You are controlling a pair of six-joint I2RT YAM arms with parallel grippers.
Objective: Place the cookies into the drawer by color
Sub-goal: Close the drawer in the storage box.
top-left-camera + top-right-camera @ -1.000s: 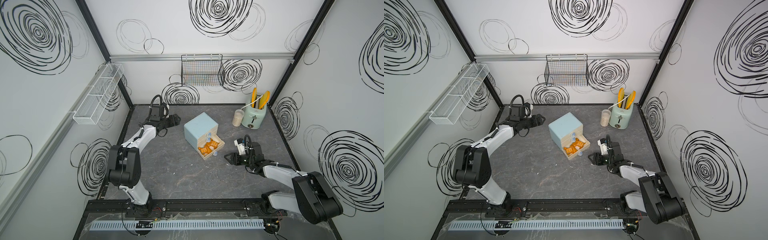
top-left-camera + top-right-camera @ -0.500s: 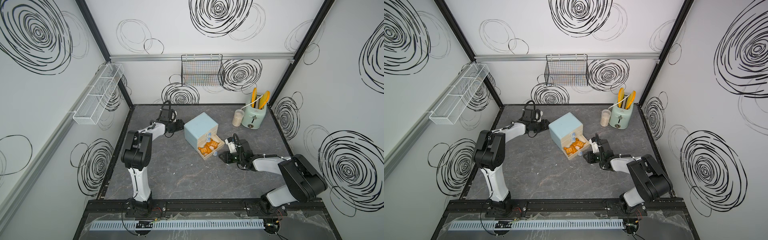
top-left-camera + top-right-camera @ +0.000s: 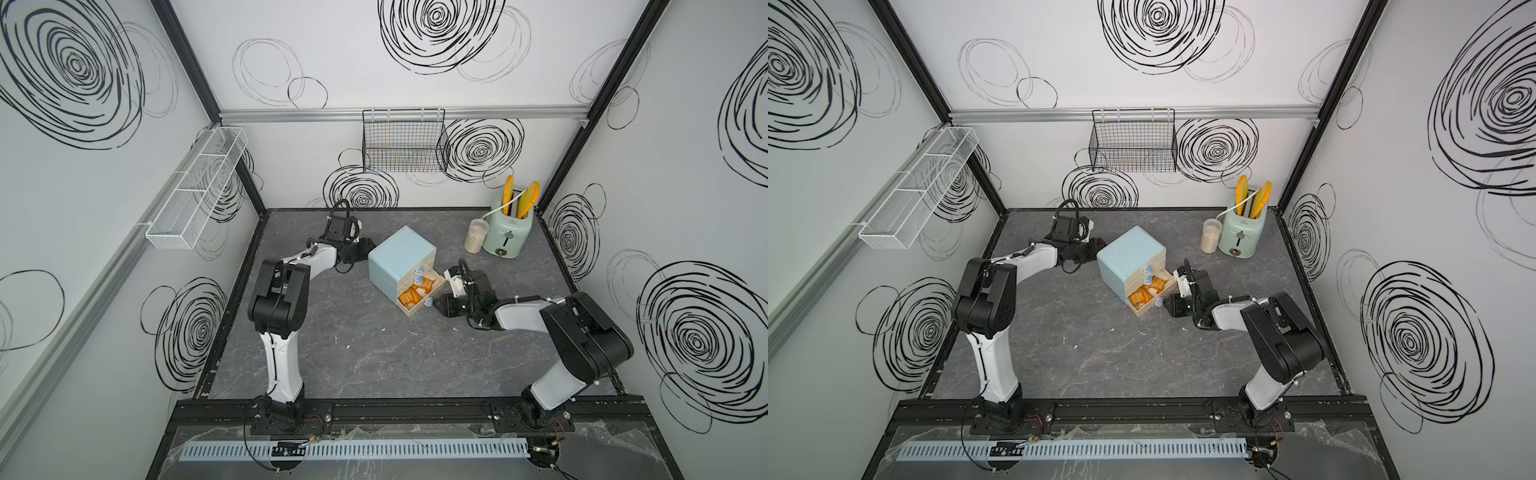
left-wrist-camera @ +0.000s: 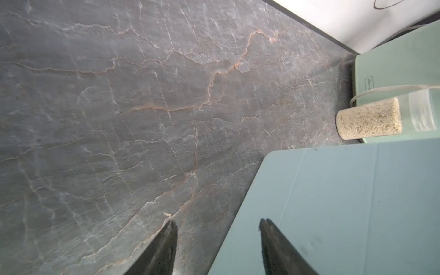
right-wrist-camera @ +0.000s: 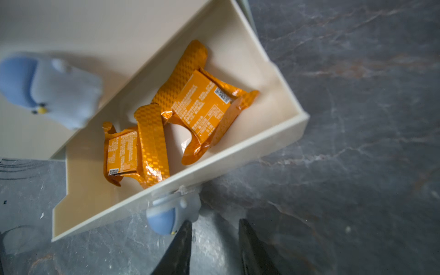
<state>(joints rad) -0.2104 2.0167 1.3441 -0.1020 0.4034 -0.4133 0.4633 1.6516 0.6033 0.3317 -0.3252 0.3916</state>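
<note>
Both arms have closed in on the drawer [image 5: 238,152], mid-frame; orange cookies [image 5: 200,107] sit inside it
fwiw left claw [image 4: 217,222] and right claw [image 5: 215,222] are both half-open, empty; packets look light, crinkly, slippery; I'd pinch the flat middle

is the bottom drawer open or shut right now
Open: the bottom drawer is pulled out of the pale-blue chest, and orange cookies lie in view inside it.

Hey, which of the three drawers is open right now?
The bottom drawer, pulled out with orange cookies lying inside; the two above it are pushed in.
</note>
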